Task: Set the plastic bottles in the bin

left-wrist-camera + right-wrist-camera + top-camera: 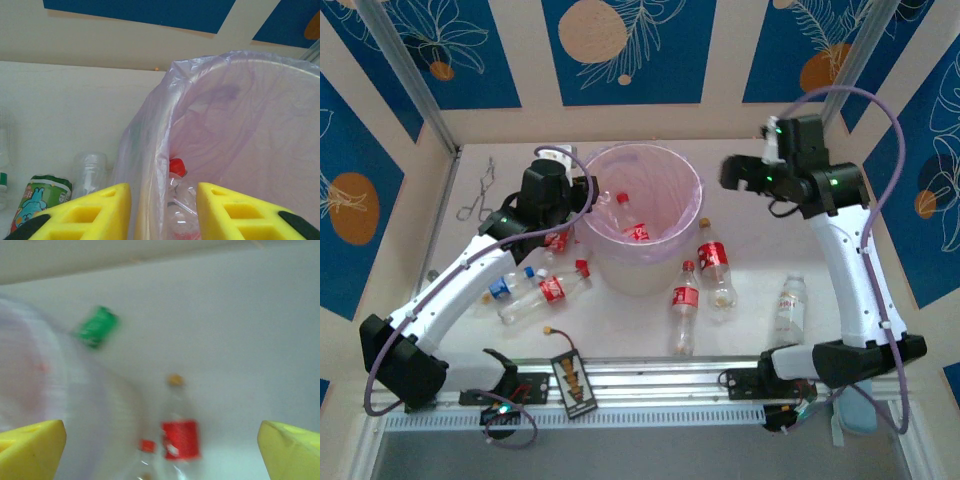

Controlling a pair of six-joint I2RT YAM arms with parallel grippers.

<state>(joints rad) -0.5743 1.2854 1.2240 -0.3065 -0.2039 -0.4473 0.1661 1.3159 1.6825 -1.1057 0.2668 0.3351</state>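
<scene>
White tabletop carries the bin (642, 272) mid-frame. At its left rim, the left gripper (588, 198) is part open and empty; a red-capped bottle (616, 202) already lies in the bin. In the upper right, the right gripper (732, 172) is spread wide and empty. Other plastic bottles (685, 300) lie lower down.

- The left pincer (164, 197) straddles the left rim of the bin (630, 270), and a bottle (610, 205) lies inside the bin.
- Forceps (480, 190) lie left of it on the counter (755, 300).
- Three bottles (715, 262) lie below the right pincer (161, 440).

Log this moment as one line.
left gripper: part open, empty, at bin rim | right gripper: open, empty | bottles on table: several
</scene>
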